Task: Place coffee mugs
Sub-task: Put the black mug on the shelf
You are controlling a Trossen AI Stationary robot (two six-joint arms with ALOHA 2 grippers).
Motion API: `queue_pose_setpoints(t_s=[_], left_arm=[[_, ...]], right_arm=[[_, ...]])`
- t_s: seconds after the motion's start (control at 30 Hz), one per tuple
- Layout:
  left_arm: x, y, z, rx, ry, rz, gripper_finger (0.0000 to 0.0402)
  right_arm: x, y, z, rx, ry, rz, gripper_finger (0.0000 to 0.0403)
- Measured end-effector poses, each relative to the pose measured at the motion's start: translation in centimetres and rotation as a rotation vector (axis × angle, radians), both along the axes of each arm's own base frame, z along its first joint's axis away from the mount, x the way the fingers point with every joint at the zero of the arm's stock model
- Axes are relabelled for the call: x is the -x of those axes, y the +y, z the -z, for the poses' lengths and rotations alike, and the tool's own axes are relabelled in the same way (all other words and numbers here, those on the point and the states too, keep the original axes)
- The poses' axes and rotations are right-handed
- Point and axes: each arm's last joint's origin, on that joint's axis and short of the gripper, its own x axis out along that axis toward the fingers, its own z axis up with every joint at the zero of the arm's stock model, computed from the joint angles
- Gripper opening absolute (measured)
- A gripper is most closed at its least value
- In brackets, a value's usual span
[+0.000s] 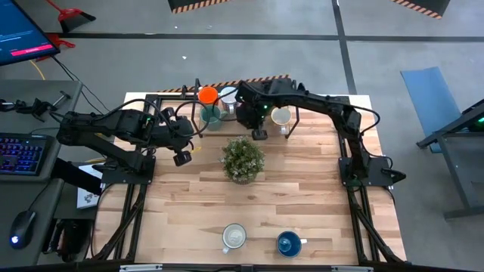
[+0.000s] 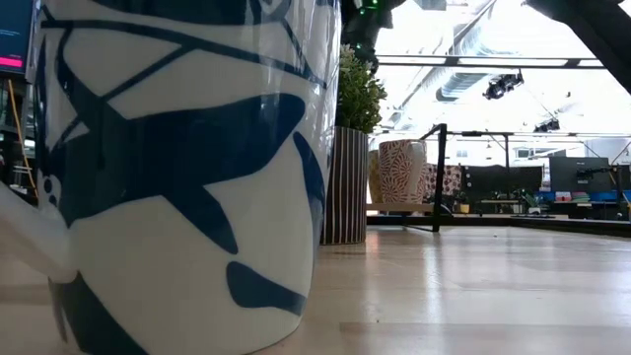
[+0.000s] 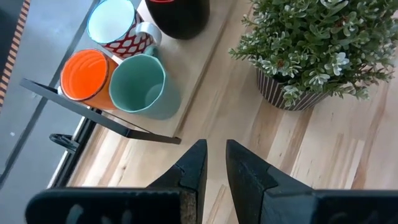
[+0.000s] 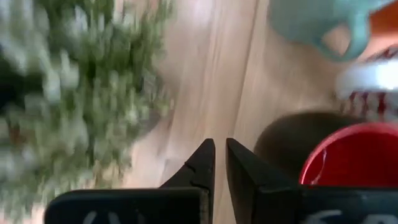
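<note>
In the high view the orange mug [image 1: 208,95], the teal-green mug [image 1: 212,115], a white red-patterned mug [image 1: 228,97] and a cream mug [image 1: 281,116] stand at the far edge by a black frame. The dark red mug [image 4: 348,155] stands beside them, mostly under my right arm. A white mug [image 1: 234,236] and the blue mug [image 1: 288,243] stand at the near edge. My right gripper [image 1: 259,134] is shut and empty, between the dark red mug and the plant. My left gripper [image 1: 181,157] is slightly open and empty, left of the plant, near the teal-green mug [image 3: 140,84].
A leafy potted plant [image 1: 243,159] in a striped pot stands mid-table between the grippers. The black metal frame [image 3: 99,112] borders the far mugs on a pale board. A blue-and-white mug [image 2: 177,168] fills the low view. Bare wood lies between the plant and the near mugs.
</note>
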Motion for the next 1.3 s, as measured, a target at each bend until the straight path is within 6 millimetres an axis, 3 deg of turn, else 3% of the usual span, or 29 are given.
queue_pose_setpoints(t_s=[0.4,0.87,1.3], left_arm=[[0.0,0.0,0.0,-0.005,0.005,0.009,0.0049],[0.0,0.0,0.0,-0.005,0.004,0.008,0.0049],[0.0,0.0,0.0,-0.001,0.001,0.001,0.0049]], right_arm=[[-1.1,-0.2,0.3,0.025,-0.099,0.012,0.0016],[-1.9,-0.4,2.6,0.032,-0.025,0.02,0.0016],[-1.6,-1.8,3.2,0.088,0.019,0.085,0.0016]])
